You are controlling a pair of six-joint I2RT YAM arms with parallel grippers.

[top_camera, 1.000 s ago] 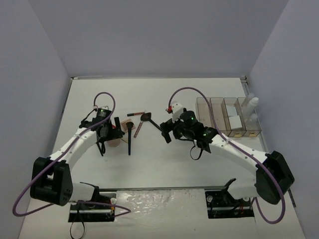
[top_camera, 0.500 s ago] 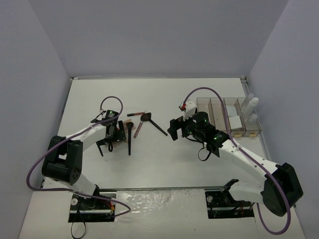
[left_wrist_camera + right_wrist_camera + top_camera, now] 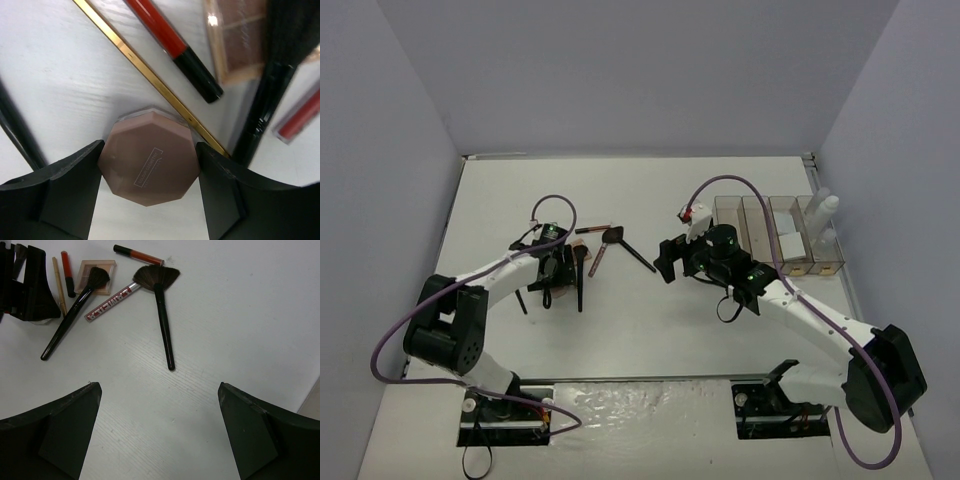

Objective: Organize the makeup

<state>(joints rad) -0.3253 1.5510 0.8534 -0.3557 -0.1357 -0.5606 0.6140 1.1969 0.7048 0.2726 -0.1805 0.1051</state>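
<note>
Low centre of the left wrist view, the left hand (image 3: pixel 150 146) pinches the pink compact (image 3: pixel 149 165), flat on the worktop (image 3: pixel 60 75). Lift straight up, since the gold pencil (image 3: pixel 150 80) touches its upper-right edge. The right hand (image 3: pixel 158 386) hangs spread, empty.

bare table (image 3: pixel 200 405) between right jaws, gold pencil (image 3: pixel 145 75) just beside compact (image 3: pixel 148 165)

Left arm (image 3: pixel 492 270) stretched forward low, left gripper (image 3: pixel 150 151) pinched on the compact (image 3: pixel 148 172), right arm (image 3: pixel 802 312) extended, right gripper (image 3: pixel 157 387) spread wide, hovering
</note>
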